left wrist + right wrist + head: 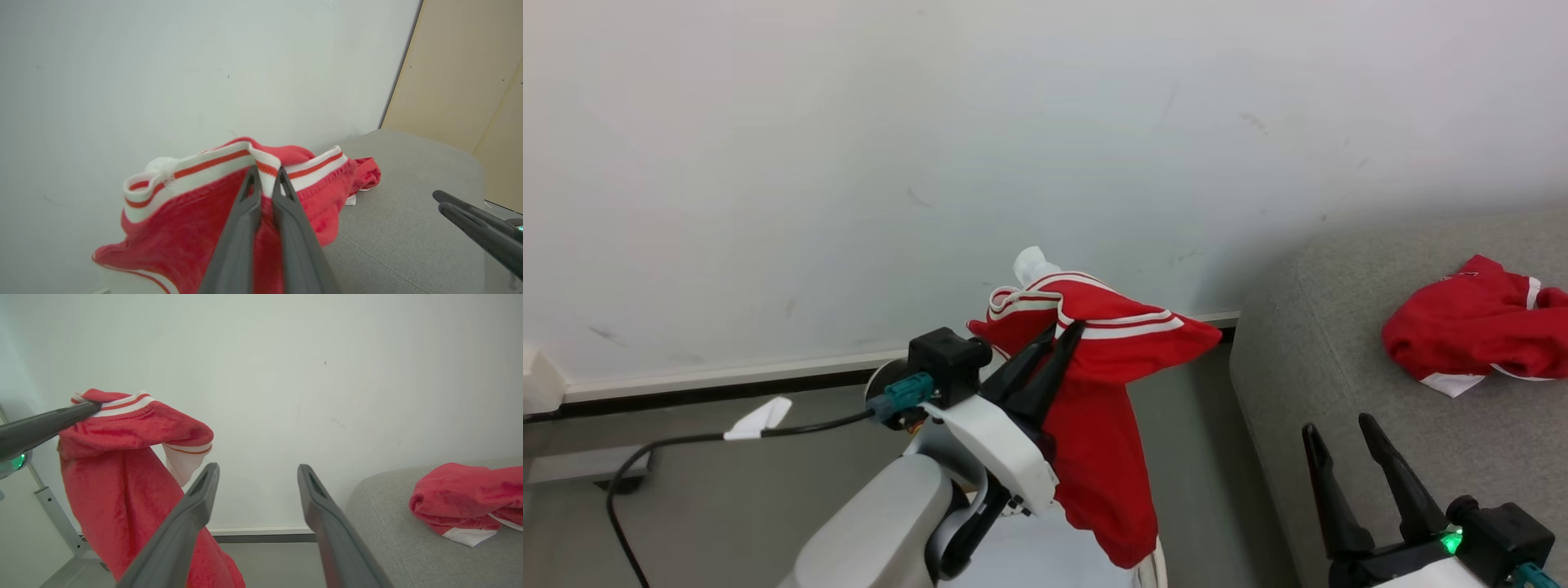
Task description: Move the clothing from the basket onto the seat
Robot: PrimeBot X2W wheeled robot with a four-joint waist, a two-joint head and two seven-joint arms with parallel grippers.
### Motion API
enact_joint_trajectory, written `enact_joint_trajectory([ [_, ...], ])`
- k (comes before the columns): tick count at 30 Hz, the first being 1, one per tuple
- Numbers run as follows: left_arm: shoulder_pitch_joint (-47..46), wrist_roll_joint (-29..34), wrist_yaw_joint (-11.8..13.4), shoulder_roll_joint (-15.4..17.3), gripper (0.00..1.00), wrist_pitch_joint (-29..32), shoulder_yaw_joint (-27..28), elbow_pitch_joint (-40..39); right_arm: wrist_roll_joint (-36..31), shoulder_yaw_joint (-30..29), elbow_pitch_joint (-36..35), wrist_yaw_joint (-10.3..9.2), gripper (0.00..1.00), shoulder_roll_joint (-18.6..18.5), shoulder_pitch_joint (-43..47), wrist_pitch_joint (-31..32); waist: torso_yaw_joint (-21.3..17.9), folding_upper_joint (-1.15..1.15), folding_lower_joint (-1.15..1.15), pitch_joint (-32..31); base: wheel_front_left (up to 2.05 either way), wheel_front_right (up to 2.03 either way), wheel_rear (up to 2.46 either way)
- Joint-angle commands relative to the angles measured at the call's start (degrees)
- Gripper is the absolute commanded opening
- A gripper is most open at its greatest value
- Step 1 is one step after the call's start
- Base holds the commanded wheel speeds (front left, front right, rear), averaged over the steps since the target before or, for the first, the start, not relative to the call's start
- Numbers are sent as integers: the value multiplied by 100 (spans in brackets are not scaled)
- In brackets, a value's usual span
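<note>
While the left gripper [1067, 327] pinched a red garment [1103, 441] aloft beside the sofa [1290, 408], the right gripper [1336, 422] hung spread and empty; swinging well over it before letting go seemed wise.

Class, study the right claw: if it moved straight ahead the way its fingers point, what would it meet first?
Most likely the white wall: the open right claw frames bare wall. The hanging red garment lies left of that line, the grey seat right. Depth is unclear.
</note>
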Motion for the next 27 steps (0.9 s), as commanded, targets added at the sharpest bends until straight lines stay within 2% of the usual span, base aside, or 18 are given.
enact_joint_trajectory([
  [1, 60, -11, 17, 37, 0, 3, -8, -51, -4, 50, 15, -11, 100, -68, -74, 2, 7, 0, 0, 14, 0, 0, 0],
  [5, 27, -13, 51, 35, 0, 29, -28, -107, -104, 375, 46, -11, 100, -123, -133, 2, 23, 0, 0, 39, 0, 0, 0],
  [10, -98, 8, 48, -30, 0, 53, -74, -129, -106, 1169, 231, -11, 100, -181, -299, 3, 132, 0, 0, 73, 0, 0, 0],
  [17, -293, 57, -17, -236, 0, 116, -251, -70, -34, 2183, 965, -11, 100, -58, -767, 3, 495, 0, 0, 86, 0, 0, 0],
  [22, -382, 79, -83, -405, 0, 139, -474, -81, -132, 2547, 1770, -11, 100, 51, -1236, 3, 826, 0, 0, 65, 0, 0, 0],
  [27, -388, 25, -152, -535, 0, 185, -761, -149, -329, 2435, 2480, -11, 100, 116, -1623, 3, 1178, 0, 0, 49, 0, 0, 0],
])
